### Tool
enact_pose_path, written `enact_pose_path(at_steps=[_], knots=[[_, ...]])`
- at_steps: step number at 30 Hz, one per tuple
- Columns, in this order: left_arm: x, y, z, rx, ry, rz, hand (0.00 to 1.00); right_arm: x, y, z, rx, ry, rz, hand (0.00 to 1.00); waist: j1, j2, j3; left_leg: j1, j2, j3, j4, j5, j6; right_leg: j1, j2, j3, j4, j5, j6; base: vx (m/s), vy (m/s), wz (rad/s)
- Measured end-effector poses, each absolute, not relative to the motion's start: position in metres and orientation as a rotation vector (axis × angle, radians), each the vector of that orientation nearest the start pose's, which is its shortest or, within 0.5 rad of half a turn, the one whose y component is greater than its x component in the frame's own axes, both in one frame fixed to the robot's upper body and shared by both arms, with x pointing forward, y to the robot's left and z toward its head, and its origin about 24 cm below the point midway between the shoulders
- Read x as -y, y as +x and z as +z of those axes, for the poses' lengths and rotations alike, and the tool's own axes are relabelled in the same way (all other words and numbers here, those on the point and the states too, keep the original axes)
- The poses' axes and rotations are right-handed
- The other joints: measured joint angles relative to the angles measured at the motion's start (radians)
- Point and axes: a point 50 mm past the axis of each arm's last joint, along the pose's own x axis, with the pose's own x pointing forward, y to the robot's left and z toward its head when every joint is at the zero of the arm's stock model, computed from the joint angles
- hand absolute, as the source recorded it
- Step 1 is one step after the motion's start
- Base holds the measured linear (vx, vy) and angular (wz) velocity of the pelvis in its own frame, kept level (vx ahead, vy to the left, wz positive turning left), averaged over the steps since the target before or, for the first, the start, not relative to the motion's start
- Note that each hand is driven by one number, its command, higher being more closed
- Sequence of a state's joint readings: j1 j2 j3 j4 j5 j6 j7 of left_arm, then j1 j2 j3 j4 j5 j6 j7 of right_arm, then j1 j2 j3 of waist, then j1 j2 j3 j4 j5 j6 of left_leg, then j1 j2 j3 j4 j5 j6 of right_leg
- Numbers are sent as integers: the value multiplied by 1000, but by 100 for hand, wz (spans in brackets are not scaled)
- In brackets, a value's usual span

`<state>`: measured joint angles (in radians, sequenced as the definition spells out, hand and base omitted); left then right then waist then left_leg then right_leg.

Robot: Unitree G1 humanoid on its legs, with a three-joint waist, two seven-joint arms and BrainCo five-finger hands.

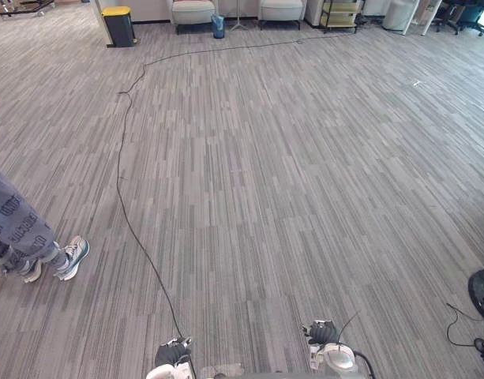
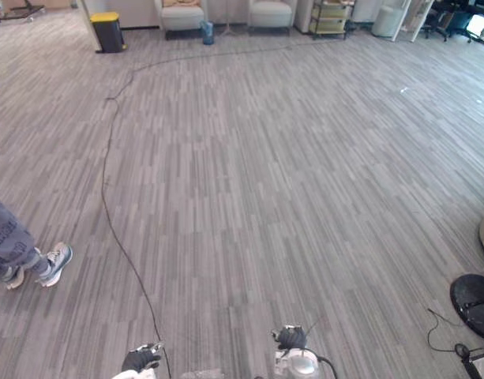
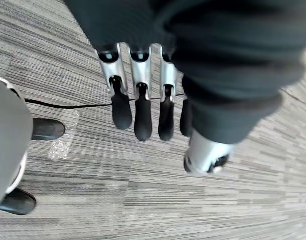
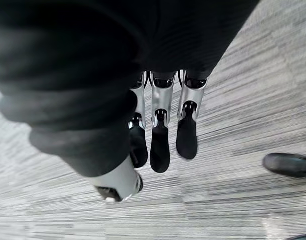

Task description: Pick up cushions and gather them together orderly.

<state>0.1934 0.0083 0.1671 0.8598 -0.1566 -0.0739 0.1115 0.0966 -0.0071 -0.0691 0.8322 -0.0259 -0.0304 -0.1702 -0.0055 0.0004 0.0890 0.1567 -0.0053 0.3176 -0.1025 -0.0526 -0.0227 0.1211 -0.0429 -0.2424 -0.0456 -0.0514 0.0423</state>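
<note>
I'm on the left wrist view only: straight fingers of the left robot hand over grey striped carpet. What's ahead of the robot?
Observer: A pale upholstered armchair stands at the far end of the room, slightly left of centre.
Operator: Anyone close by?
Observer: A person in patterned grey trousers and grey sneakers stands on the robot's left.
Operator: And the right robot hand?
Observer: The right robot hand hangs with fingers straight, holding nothing.

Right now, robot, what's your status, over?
Left hand open, empty. Right hand open, empty. No cushion in either hand. Person's shoes on the carpet to my left; armchairs by the far wall.
</note>
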Motion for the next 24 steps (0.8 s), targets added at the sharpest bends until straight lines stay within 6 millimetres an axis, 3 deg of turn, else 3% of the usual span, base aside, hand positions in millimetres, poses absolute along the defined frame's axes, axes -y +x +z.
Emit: enact_pose_path(at_steps=[9, 24], knots=[[-197, 89, -156, -1011, -124, 412, 0, 190, 118, -153, -1014, 34, -381, 0, -1, -1, 27, -5, -7, -27, -1, 0, 0, 25, -3, -35, -23, 1, -1, -12, -23, 10], [-197, 93, -158, -1036, -116, 405, 0, 194, 120, -155, -1032, 118, -454, 0, -1, 2, 61, -18, -9, -68, -7, 19, 2, 25, -9, -77, -13, -2, 2, -52, -19, 8]])
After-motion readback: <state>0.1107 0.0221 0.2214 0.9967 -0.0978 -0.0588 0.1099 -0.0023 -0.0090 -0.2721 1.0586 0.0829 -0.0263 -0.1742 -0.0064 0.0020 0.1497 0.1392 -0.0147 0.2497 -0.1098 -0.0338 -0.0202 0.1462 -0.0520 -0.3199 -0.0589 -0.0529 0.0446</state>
